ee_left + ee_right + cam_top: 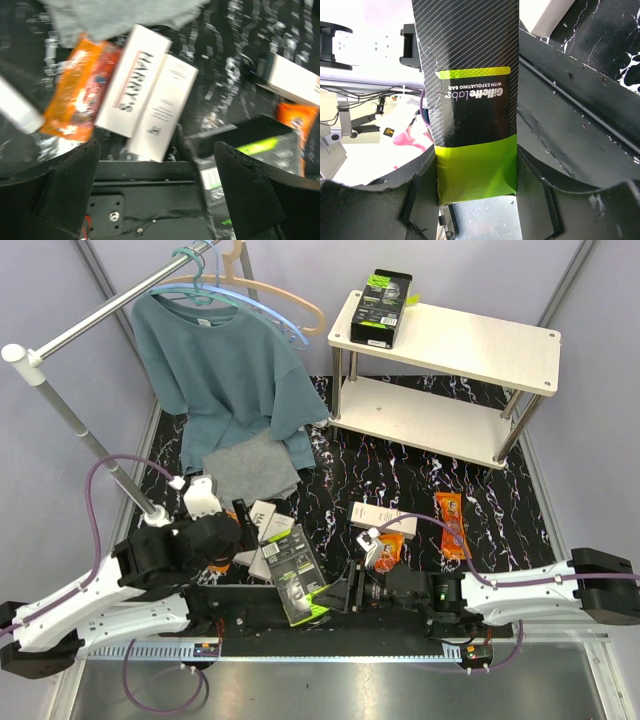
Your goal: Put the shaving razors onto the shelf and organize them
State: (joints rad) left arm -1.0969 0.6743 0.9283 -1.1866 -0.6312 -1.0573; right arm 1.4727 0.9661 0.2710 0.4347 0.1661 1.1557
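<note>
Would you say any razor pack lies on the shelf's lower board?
No, the lower board is bare; the one shelved black-and-lime box sits on the top board.

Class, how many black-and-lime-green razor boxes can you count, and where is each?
2. The first box lies on the shelf's top board, at its left end. The second box is near the table's front edge, held in the right pincer. Others may be hidden.

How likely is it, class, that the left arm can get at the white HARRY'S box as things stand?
Probably yes. The open left gripper faces the HARRY'S box with nothing lying over it. A second white box and an orange pack press against its sides, so the fingers might catch those too.
</note>
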